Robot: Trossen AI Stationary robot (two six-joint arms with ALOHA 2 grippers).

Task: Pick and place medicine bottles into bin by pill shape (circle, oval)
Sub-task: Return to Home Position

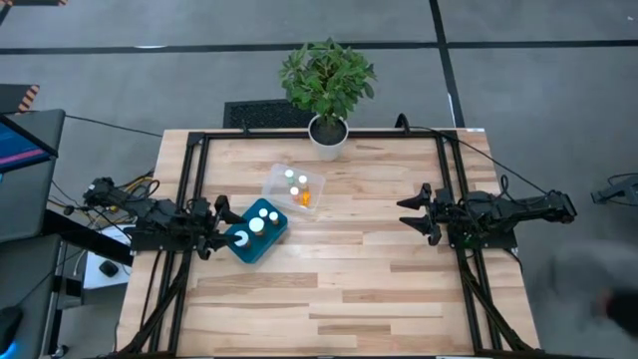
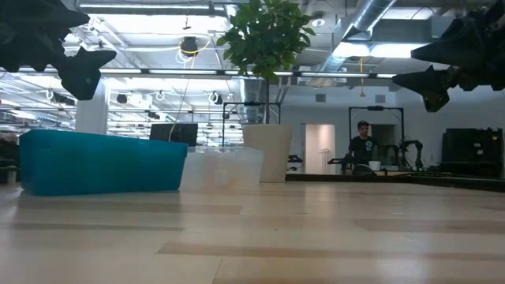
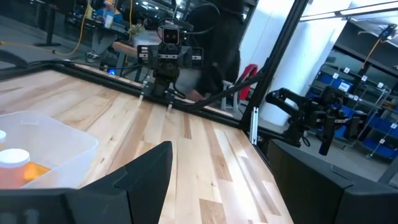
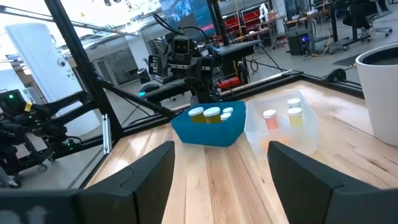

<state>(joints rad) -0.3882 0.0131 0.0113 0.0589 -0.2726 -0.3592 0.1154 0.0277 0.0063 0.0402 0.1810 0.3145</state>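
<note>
A blue bin point(image 1: 257, 232) at the table's left holds several white-capped bottles point(image 4: 211, 114). Next to it, toward the far edge, a clear bin point(image 1: 293, 188) holds more bottles, some with orange bodies point(image 4: 270, 118). My left gripper point(image 1: 223, 225) is open and empty, above the table at the blue bin's left side. My right gripper point(image 1: 411, 213) is open and empty, above the table's right part. No bottle shows outside the bins.
A white plant pot point(image 1: 328, 135) with a green plant stands at the far edge's middle. A black frame point(image 1: 189, 170) runs along the table's left, far and right sides. The bare wood between the bins and my right gripper point(image 1: 349, 259) is open room.
</note>
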